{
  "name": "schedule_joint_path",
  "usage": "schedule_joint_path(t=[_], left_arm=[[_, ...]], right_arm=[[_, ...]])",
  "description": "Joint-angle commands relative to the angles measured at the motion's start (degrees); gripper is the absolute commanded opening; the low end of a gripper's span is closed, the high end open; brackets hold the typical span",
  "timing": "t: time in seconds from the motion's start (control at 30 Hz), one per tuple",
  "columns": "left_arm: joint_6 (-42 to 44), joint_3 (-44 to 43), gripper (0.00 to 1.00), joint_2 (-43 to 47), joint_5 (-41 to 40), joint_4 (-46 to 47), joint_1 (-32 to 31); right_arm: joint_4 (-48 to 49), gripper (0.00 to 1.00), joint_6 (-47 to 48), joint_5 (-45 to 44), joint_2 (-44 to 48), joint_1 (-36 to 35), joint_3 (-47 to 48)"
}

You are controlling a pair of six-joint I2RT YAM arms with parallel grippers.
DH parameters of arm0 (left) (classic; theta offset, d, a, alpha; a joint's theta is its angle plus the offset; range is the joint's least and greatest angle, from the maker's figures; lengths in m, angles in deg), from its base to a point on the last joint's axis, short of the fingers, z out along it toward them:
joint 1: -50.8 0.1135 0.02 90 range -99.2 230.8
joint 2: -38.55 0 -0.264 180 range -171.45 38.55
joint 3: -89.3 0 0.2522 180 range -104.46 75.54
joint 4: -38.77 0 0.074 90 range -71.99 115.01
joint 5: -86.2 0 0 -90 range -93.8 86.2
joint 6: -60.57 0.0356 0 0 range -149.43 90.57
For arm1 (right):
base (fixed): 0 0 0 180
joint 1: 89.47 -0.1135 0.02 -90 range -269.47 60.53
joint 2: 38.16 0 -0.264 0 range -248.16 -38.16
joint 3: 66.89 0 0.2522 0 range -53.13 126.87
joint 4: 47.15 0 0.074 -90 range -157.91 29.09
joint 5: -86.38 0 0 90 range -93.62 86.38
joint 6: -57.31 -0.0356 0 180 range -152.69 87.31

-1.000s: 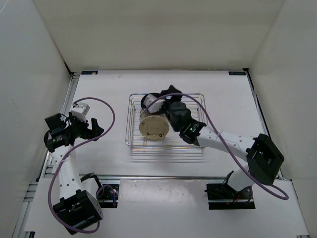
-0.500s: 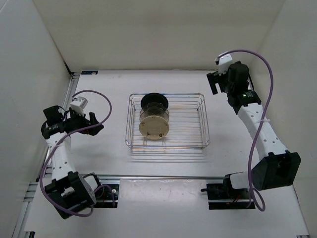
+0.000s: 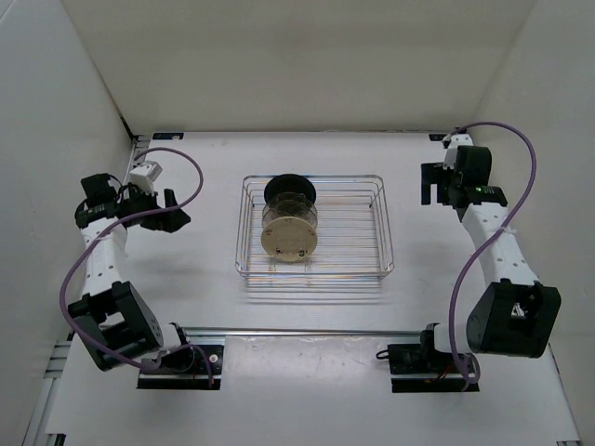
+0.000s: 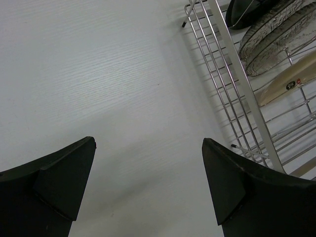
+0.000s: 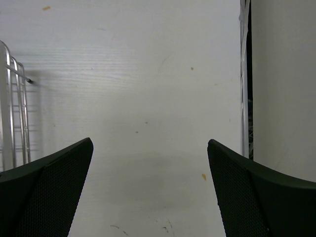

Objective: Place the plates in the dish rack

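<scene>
I can barely separate the two clear plates (image 3: 291,212), sandwiched between black plate (image 3: 289,189) (far) and cream plate (image 3: 288,242) (near). All four stand on edge in the dish rack (image 3: 358,232), mid-table. Wrist views crop the rack. Left gripper (image 4: 148,148), right gripper (image 5: 149,148): both spread wide, empty.

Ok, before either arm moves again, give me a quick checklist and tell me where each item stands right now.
1. All plates standing in the dish rack, meaning the black plate, both clear plates and the cream plate: ok.
2. Open, empty left gripper: ok.
3. Open, empty right gripper: ok.
4. Both arms off to the sides of the rack: ok.
5. Plates seated firmly: cannot tell.
</scene>
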Motion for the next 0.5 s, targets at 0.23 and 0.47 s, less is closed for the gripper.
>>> schedule_joint_path(t=[0.23,0.47], left_arm=[[-7.1,-4.0,1.0,-1.0,-12.0,4.9,-10.3],[-7.6,-4.0,1.0,0.1,-15.3,5.9,-12.8]], right_arm=[[2.6,1.0,-0.3,5.4,2.8,5.8,-3.9],[2.6,1.0,-0.3,7.2,2.8,6.8,-4.9]])
